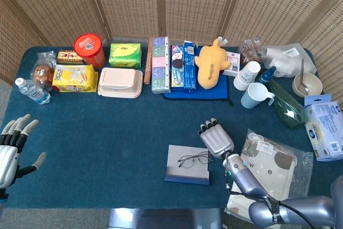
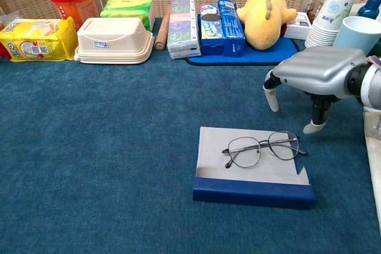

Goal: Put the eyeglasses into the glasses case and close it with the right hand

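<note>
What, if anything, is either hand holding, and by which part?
Nothing. The right hand hovers apart from the eyeglasses lying on the glasses case; the left hand is empty.

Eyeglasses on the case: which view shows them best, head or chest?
Chest view. The eyeglasses fill more of the frame there, rims and temples distinct against the grey glasses case. In the head view they appear small and thin beside the right hand.

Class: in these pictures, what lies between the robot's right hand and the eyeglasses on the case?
Nothing but bare blue tablecloth: in the chest view the right hand hovers apart from the eyeglasses, which rest on the glasses case.
</note>
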`<state>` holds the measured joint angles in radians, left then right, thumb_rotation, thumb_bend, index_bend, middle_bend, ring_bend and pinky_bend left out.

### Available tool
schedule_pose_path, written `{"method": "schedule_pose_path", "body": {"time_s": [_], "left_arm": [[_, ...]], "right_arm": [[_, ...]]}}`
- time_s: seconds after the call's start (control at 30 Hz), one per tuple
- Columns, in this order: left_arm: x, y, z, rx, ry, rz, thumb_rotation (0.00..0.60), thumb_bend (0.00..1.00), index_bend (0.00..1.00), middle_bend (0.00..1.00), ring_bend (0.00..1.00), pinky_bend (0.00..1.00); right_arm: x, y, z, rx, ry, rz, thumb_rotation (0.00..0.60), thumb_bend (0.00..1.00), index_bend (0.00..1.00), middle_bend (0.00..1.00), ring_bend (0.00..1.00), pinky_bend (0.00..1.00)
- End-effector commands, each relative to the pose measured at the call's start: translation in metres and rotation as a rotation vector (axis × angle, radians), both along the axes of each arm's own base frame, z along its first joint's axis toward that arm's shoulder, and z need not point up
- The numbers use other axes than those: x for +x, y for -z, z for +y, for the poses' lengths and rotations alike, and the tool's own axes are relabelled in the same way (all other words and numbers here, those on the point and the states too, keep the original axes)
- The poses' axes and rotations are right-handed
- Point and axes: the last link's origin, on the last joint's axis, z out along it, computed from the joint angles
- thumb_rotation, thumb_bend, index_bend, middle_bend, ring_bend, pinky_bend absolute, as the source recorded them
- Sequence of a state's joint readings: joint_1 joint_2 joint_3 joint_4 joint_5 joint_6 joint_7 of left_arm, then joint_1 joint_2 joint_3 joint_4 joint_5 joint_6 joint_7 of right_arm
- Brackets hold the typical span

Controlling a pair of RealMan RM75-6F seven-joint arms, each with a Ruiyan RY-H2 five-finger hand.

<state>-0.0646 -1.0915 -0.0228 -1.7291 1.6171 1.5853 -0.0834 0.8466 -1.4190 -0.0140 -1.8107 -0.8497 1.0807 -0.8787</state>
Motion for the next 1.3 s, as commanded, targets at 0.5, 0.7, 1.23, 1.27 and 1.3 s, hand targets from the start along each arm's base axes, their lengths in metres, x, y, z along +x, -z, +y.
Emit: {"method": "schedule_pose_path", "body": {"time_s": [0.5,0.7,1.23,1.27,1.3], "left_arm": [[-0.003,-0.003,-0.002,0.007,-0.008,-0.002,0.6,0.28,0.08,0.02,0.0,0.0],[-0.005,-0.004,-0.003,0.01,-0.01,-0.004,0.6,0.28,0.07,0.02,0.0,0.0],[-0.009,-0.006,-0.008,0.015,-0.02,-0.007,0.6,0.28,0.07,0.02,0.0,0.0],[-0.009,-0.006,-0.008,0.015,-0.022,-0.008,0.6,0.28,0.07,0.02,0.0,0.0],[-0.009,-0.006,-0.008,0.016,-0.022,-0.008,0.6,0.28,0.07,0.02,0.0,0.0]], "right_arm": [[0.014,0.017,0.005,0.054,-0.033,-0.031,0.6,0.0,0.41,0.26,0.18,0.19],[0.021,0.011,0.003,0.03,-0.048,-0.023,0.6,0.0,0.41,0.26,0.18,0.19],[0.065,0.032,-0.013,0.087,-0.128,-0.007,0.6,0.0,0.41,0.26,0.18,0.19],[0.066,0.034,-0.014,0.092,-0.129,-0.001,0.6,0.0,0.41,0.26,0.18,0.19],[0.067,0.035,-0.014,0.095,-0.129,0.001,0.6,0.0,0.41,0.26,0.18,0.19]]}}
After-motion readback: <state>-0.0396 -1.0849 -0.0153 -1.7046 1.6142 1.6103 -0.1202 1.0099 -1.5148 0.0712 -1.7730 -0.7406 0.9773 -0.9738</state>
